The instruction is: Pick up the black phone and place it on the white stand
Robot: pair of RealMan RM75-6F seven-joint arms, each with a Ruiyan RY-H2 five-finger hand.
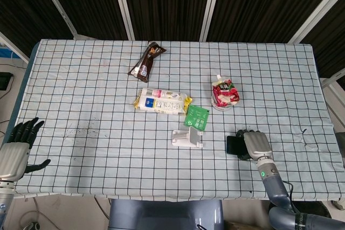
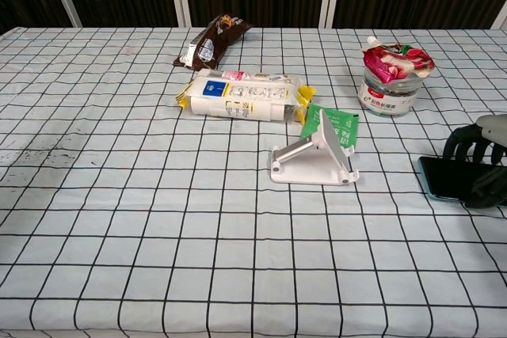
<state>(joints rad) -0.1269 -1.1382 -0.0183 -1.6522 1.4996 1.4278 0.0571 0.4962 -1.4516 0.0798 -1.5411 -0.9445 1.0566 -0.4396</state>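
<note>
A table [image 1: 81, 90] draped in a white cloth with a black grid filled both views, with dark panels behind it. Near the middle lay a white and yellow snack packet [image 1: 160, 101], and further back a brown wrapper [image 1: 145, 61]. To the right of the packet stood a red and white pouch [image 1: 224, 93] in a clear cup. A small green sachet [image 1: 196, 116] lay just beside the white stand [image 1: 187, 138], whose sloped back rose upward in the chest view [image 2: 314, 155]. The black phone [image 1: 233, 145] lay flat on the cloth to the right of the stand and apart from it, well back from the front edge. The right hand [image 1: 254, 144] lay over the phone's right part, dark fingers [image 2: 466, 142] curled around its far and near edges; whether the phone was lifted from the cloth could not be told. The left hand [image 1: 17, 149] hung at the table's front left corner, fingers spread and holding nothing.
</note>
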